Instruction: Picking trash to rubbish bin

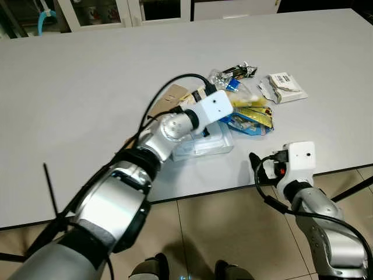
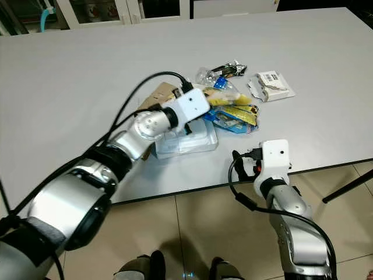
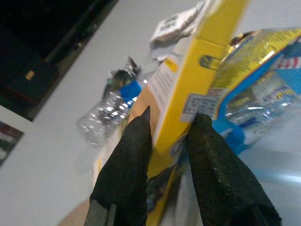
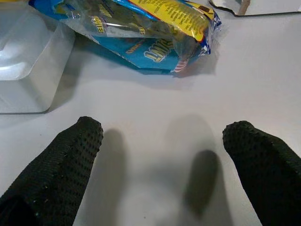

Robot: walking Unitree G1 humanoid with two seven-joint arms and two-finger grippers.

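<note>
left gripper reaching over a white table, fingers clamped on the end of a flat yellow box in the trash pile at table centre. right gripper hovering low near the front table edge at 5 o'clock of the pile, fingers spread wide apart over bare tabletop, holding nothing. around the box: blue snack bag touching it at 4 o'clock, clear plastic tray at 6 o'clock under the left wrist, crushed clear bottle at 11 o'clock, brown cardboard piece at 9 o'clock, torn white carton apart at 2 o'clock. likely risks: narrow grip near one end of the box, so possible pivot or slip on lifting; bag resting against the box, so possible drag toward the front edge and a fall to the tiled floor. open room: broad bare tabletop from 9 through 12 o'clock; little margin at 6 o'clock. rubbish bin location not determinable.
</note>
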